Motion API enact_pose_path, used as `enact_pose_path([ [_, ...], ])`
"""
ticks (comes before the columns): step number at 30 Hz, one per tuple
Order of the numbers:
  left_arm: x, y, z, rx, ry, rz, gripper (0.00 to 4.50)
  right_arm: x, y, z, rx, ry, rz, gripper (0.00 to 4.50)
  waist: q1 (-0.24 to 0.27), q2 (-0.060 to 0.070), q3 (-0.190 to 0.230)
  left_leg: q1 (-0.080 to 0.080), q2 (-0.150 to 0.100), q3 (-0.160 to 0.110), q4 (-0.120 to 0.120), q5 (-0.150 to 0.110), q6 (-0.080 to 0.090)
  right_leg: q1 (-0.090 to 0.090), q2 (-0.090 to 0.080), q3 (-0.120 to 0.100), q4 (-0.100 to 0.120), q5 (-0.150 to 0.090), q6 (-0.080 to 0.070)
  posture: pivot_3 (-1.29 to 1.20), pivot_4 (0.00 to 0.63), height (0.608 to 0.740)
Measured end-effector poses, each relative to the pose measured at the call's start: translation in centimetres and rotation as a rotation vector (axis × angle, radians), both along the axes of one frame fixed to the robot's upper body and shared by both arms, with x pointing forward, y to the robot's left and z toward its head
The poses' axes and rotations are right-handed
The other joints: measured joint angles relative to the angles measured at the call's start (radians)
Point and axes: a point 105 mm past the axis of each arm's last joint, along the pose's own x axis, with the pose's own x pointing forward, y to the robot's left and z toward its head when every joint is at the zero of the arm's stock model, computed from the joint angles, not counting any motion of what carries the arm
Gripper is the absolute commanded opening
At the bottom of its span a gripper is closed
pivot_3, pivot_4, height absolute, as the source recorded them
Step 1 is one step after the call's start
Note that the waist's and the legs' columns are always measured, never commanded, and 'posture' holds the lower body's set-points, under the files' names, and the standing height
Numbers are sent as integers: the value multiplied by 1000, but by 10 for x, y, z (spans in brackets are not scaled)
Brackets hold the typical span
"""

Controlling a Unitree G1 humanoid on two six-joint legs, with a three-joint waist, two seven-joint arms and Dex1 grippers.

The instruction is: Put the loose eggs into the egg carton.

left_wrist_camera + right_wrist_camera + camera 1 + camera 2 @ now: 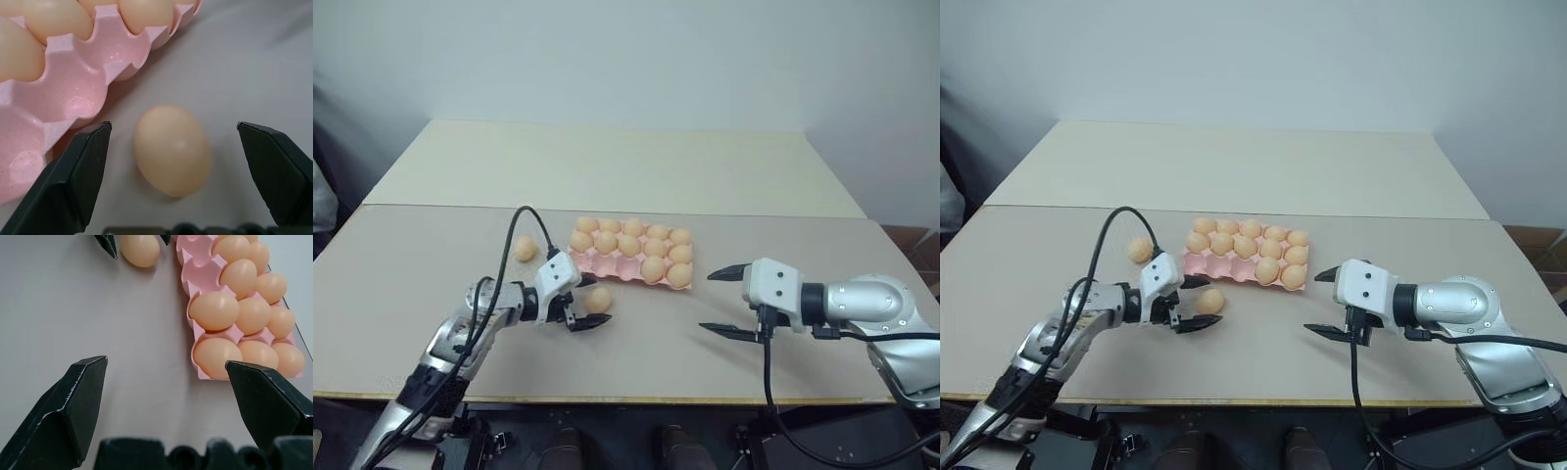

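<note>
Your left gripper [590, 302] sits low over the tan table [431, 294] with its fingers spread wide on either side of a loose egg [598, 300], not yet touching it; that egg lies just beside the near edge of the pink egg carton [607, 263], close to three vacant cups at its near left corner. A second loose egg [525, 248] rests to the carton's left, apart from it. Your right gripper [725, 302] hangs released and holding nothing over bare tabletop right of the carton, with open surface between it and the table's front edge.
</note>
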Motion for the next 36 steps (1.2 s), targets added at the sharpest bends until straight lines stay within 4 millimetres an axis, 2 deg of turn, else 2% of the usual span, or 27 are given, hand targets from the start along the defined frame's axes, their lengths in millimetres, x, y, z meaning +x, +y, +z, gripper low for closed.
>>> enact_pose_path([
  [3, 4, -5, -2, 8, 12, 2, 4500, 0, 0, 0, 1, -1, -2, 4478, -1, 0, 0, 0, 0, 0, 0, 0, 0, 0, 0, 0, 0, 0, 0, 0, 150, 740],
  [4, 5, -4, -4, 17, 17, 6, 4300, 0, 0, 0, 2, -1, -4, 4496, -2, 0, 0, 0, 0, 0, 0, 0, 0, 0, 0, 0, 0, 0, 0, 0, 150, 740],
  [6, 7, -3, -8, 39, 26, 14, 3882, 0, 0, 0, 3, -2, -9, 4500, -3, 0, 0, 0, 0, 0, 0, 0, 0, 0, 0, 0, 0, 0, 0, 0, 150, 740],
  [11, 7, -2, -14, 55, 54, 18, 2234, 1, -1, 0, 6, -10, -20, 4500, -2, 0, 0, 0, 0, -1, 0, 0, 0, 0, 0, 0, 0, 0, 0, 0, 150, 740],
  [13, 6, -2, -14, 57, 52, 14, 1782, 1, 0, 0, 6, -11, -20, 4500, -2, 0, 0, 0, 0, -1, 0, 0, 0, 0, 0, 0, 0, 0, 0, 0, 150, 740],
  [17, 5, -3, -13, 59, 44, -5, 1782, 1, 0, 0, 6, -12, -20, 4500, -2, 0, 0, 0, 0, -1, 0, 0, 0, 0, 0, 0, 0, 0, 0, 0, 150, 740],
  [20, -5, 1, -7, 33, 53, -52, 1782, 1, 0, 0, 5, -12, -19, 4500, -7, 0, 0, 0, 0, -1, 0, 0, 0, 0, 0, 0, 0, 0, 0, 0, 150, 740],
  [25, -11, 8, 27, -94, -6, -92, 1782, 1, 0, 0, 3, -12, -18, 4500, -7, 0, 0, 0, 0, -1, 1, 0, 0, 1, 0, 0, 1, 0, 0, 0, 150, 740],
  [29, -1, -2, 56, -216, -83, -96, 1782, 1, 0, 0, 3, -13, -18, 4500, 4, 0, 0, 1, 0, -2, 2, 0, 0, 4, 0, -1, 0, 1, 1, 0, 150, 740],
  [31, 8, -10, 64, -243, -109, -88, 1782, 1, 0, 1, 4, -17, -19, 4500, 7, 0, 0, 2, 0, -2, 3, 0, 0, 6, 0, -1, -1, 1, 1, 0, 150, 740],
  [33, 18, -16, 64, -243, -126, -70, 1782, 1, 0, 2, 5, -24, -23, 4500, 7, 0, 0, 3, 0, -2, 3, 0, 0, 7, 0, -1, -2, 1, 1, 0, 150, 740],
  [36, 30, -26, 55, -210, -122, -65, 1782, 0, 0, 4, 6, -37, -30, 4500, 7, 0, 0, 3, -1, -2, 3, 0, 0, 8, 0, -2, -2, 1, 2, 0, 150, 740],
])
